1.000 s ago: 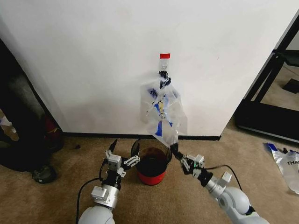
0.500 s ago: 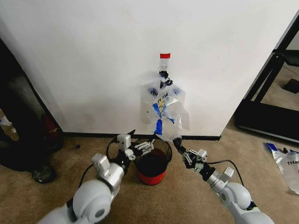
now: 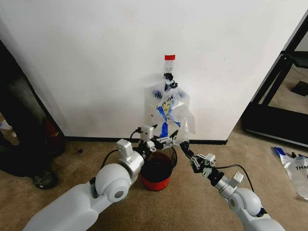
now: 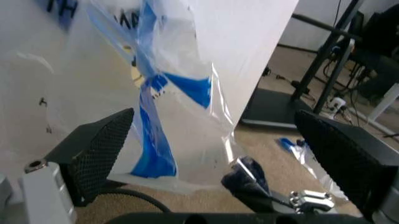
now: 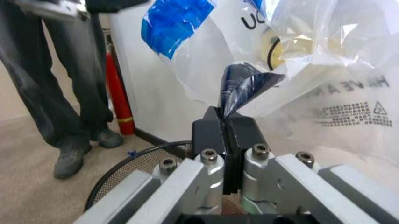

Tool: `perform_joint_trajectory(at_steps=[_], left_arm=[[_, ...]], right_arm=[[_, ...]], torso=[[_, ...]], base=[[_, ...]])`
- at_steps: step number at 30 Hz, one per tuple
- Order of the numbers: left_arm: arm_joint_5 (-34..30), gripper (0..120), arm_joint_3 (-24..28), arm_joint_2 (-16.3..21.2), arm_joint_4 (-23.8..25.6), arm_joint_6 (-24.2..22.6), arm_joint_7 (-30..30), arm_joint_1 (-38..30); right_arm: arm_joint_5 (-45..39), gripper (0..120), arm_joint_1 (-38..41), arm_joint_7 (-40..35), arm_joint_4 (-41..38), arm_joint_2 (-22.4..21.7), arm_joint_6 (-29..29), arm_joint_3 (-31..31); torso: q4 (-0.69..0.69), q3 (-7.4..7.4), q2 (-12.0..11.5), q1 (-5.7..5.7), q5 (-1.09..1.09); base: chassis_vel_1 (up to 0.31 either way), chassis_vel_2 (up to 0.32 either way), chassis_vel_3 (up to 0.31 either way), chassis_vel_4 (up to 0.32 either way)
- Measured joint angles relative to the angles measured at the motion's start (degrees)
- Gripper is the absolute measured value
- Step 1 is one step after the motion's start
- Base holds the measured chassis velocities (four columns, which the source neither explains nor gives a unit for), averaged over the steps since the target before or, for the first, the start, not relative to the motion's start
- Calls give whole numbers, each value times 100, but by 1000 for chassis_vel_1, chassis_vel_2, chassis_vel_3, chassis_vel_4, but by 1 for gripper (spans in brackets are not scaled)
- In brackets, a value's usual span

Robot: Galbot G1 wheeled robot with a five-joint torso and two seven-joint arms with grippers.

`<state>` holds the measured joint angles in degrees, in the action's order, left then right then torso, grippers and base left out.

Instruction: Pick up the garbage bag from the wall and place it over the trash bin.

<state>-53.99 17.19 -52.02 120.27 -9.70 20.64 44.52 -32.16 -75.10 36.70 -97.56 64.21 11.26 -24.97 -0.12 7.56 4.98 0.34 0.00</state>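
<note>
Head view shows the garbage bag (image 3: 168,113) hanging on the white wall (image 3: 96,62) from a dark clip under a red tape strip (image 3: 170,57), directly above the trash bin (image 3: 156,171) on the carpet (image 3: 62,168). Right gripper (image 3: 185,148) pinches the bag's lower corner, its fingers pressed together on the plastic, as the right wrist view confirms (image 5: 227,126). Left gripper (image 3: 166,141) sits just beside the bag's bottom edge, over the bin, with its fingers spread wide and holding nothing
</note>
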Motion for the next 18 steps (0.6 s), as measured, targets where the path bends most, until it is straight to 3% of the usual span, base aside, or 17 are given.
perform_joint_trajectory(at_steps=[12,14,18], left_arm=[[55,97,205,-243,-535,86,-17,-352],[61,94,244,-268,-577,108,-18,-360],[67,76,294,-314,-629,165,-23,-368]], right_arm=[[-53,0,-8,19,71,-7,-3,-16],[-70,0,-7,20,71,-11,-4,-27],[-84,0,-12,20,72,-12,-6,-45]], torso=[[-1,0,0,0,0],[-1,0,0,0,0],[-1,0,0,0,0]], base=[[0,0,0,0],[0,0,0,0],[0,0,0,0]])
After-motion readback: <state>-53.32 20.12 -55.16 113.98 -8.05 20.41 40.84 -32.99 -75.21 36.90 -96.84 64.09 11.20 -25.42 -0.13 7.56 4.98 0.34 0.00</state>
